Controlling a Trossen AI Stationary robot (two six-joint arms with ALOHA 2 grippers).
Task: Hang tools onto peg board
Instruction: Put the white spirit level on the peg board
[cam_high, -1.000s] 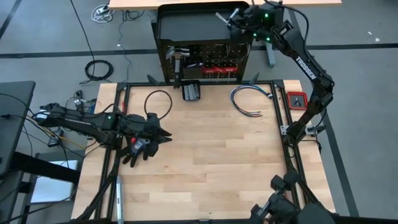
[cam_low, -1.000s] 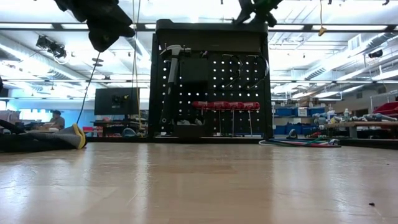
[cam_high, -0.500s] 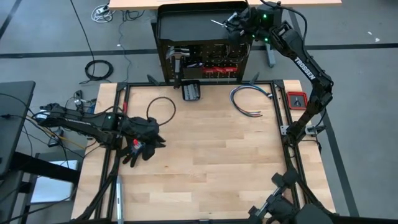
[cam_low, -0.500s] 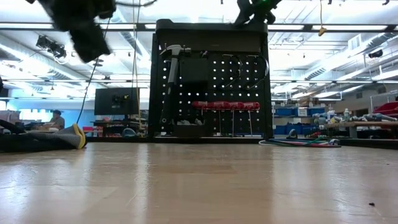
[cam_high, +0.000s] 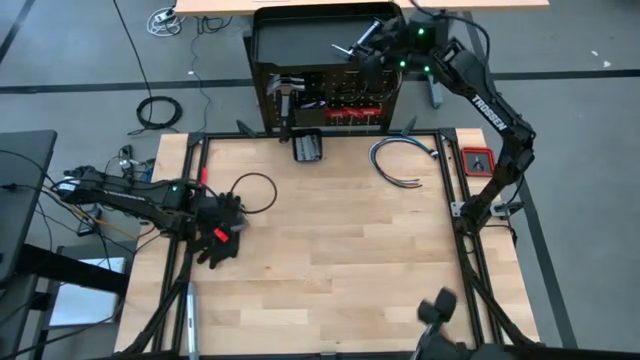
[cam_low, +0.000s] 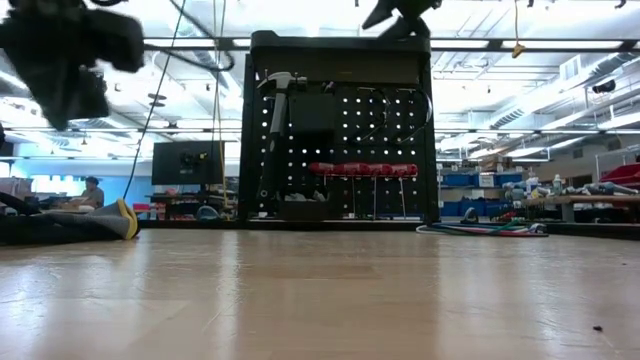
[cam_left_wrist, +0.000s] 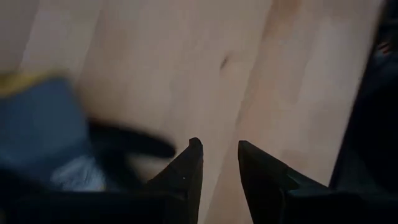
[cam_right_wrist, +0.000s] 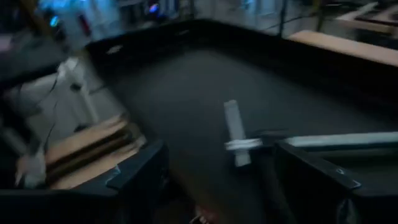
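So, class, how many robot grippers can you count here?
2. The left gripper is by the black glove at the table's left edge; the right gripper is above the stand's tray.

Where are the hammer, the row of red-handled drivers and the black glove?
hammer (cam_low: 280, 82): low view, on its steel head.
red-handled drivers (cam_low: 362, 169): low view, middle of the red row.
black glove (cam_high: 222, 234): high view, on its palm.

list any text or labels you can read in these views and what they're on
"TROSSEN" – white letters along the right arm's forearm link, seen in the high view.
No other text can be read: the peg board, the red-cased item by the table's right edge and the signs in the room behind are too small or blurred.
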